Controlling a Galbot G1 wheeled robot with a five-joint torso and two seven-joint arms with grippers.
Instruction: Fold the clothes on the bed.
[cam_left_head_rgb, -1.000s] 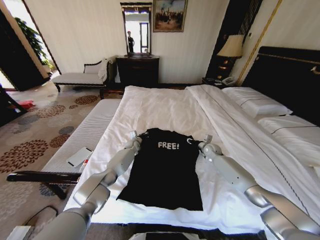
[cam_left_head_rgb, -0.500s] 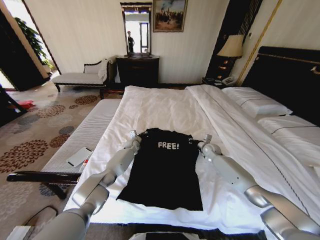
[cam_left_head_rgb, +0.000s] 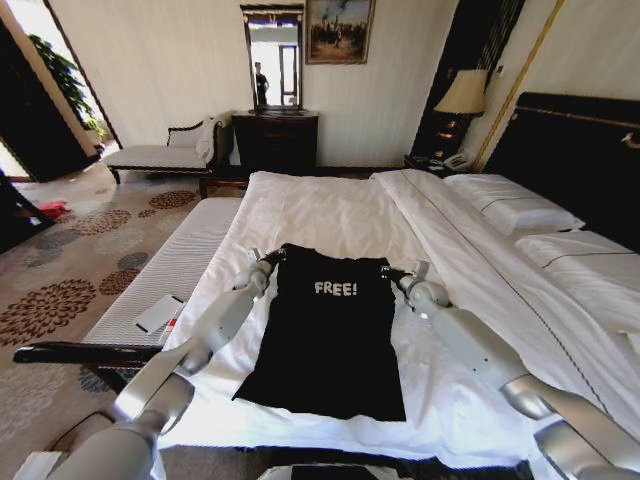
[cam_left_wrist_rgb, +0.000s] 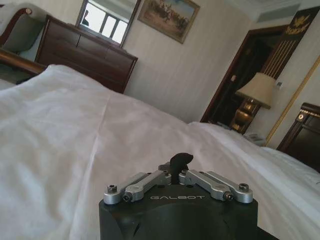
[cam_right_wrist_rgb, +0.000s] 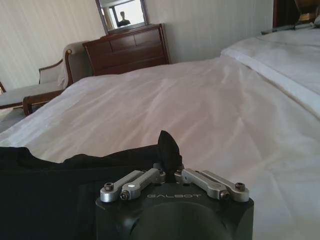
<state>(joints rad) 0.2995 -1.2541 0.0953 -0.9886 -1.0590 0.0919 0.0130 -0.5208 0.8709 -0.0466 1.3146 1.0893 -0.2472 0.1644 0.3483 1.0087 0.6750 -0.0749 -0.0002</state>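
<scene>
On white bed (cam_left_head_rgb: 330, 215), black T-shirt (cam_left_head_rgb: 330, 340) flat; patterned carpet (cam_left_head_rgb: 70, 260) alongside.

A: What's lying on the bed (cam_left_head_rgb: 330, 215)?
B: One black T-shirt (cam_left_head_rgb: 330, 335) and two white pillows (cam_left_head_rgb: 512, 205).
A: Grippers?
B: Two, left gripper (cam_left_head_rgb: 268, 260) and right gripper (cam_left_head_rgb: 397, 275), each pinching it.

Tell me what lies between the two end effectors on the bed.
In the head view, the top of the black T-shirt spans from the left end effector to the right end effector, over the white bed.
</scene>
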